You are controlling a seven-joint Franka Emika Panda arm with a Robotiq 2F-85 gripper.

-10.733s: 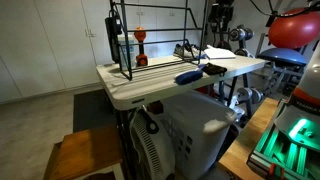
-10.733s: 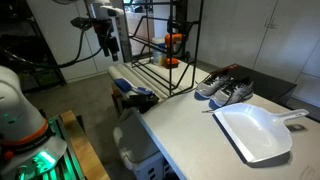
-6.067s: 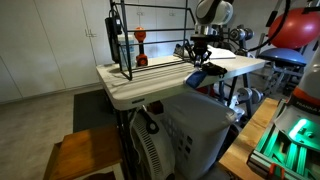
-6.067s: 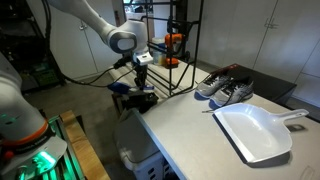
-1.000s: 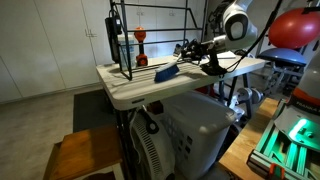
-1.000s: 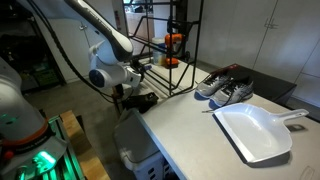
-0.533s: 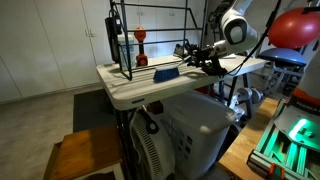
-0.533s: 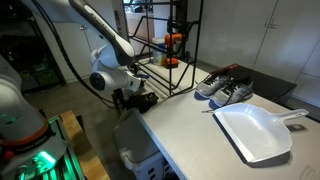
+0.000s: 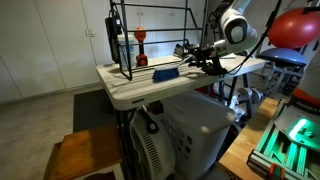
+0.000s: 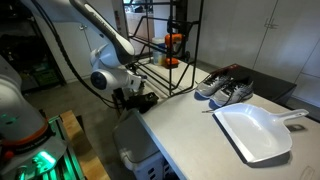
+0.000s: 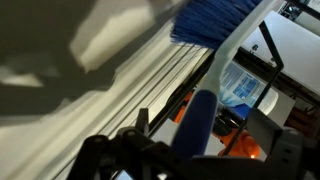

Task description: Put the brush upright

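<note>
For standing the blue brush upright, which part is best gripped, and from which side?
Grip the brush on its slim blue handle, coming in from the handle end, opposite the bristles. The handle is narrow and rigid, while the bristle head is broad and soft. The gripper is open, not yet shut on the handle.

1. The brush (image 9: 166,72) takes up the space straight ahead of my jaws; past its bristles the surface (image 9: 118,88) lies bare, open room.
2. Close on one side of my jaws, the black wire rack (image 9: 150,35) and a red-orange item (image 9: 141,45) block passage.
3. The shoes (image 10: 224,88) and white dustpan (image 10: 255,130) lie well apart from my jaws.
</note>
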